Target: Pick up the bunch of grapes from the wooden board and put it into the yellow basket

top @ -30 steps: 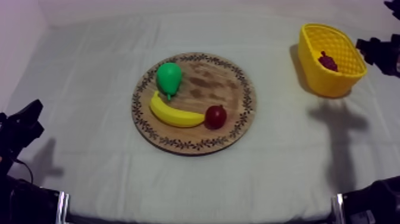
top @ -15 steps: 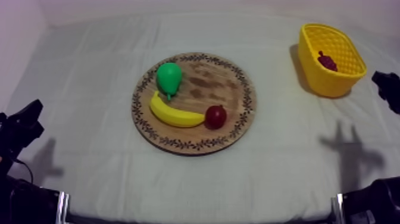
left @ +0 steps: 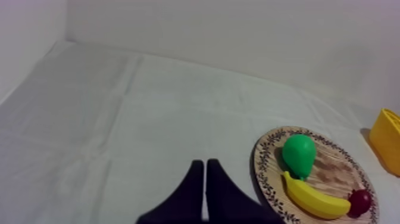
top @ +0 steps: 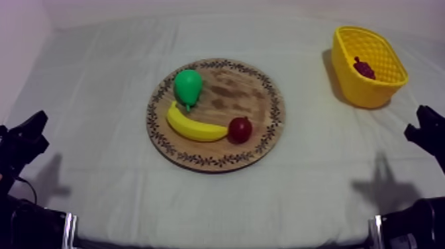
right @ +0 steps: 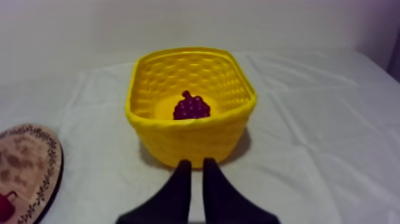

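Bunch of grapes (right: 191, 108) lodged on the floor of the yellow basket (right: 189, 140).
The right gripper (right: 197, 164) is held before the basket wall, fingers pressed together on nothing; the left gripper (left: 204, 164) is likewise closed near the wooden board (left: 331, 173). Placement is judged done; only parking the arm is called for.

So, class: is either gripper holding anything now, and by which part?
Nothing is held. The left gripper and right gripper are each shut on nothing; the bunch of grapes lies in the yellow basket.
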### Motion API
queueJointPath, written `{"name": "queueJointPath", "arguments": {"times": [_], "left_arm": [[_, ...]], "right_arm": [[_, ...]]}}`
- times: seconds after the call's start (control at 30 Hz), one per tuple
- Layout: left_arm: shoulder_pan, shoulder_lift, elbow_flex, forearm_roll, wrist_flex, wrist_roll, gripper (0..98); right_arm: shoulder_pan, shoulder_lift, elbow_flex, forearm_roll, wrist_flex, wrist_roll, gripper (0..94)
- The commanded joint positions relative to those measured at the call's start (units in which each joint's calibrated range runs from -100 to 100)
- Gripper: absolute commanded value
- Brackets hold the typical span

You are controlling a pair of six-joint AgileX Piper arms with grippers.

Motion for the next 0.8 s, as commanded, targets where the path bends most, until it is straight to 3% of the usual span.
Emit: {"name": "queueJointPath", "arguments": {"times": [0.0, 0.27, 0.77], "left_arm": [[-0.02, 0.0, -0.02, 0.01, 0.0, 0.01, 0.1], [-0.02, 0.0, -0.02, 0.01, 0.0, -0.01, 0.1], [-0.02, 0.0, -0.02, 0.01, 0.0, -0.03, 0.1]], "right_arm": [[0.05, -2.69, 0.09, -9.78, 3.12, 12.18, 1.2], [-0.74, -3.56, 0.22, -9.9, 9.15, 8.78, 0.5], [-0.92, -3.61, 0.23, -9.32, 11.39, 12.15, 0.4]]}}
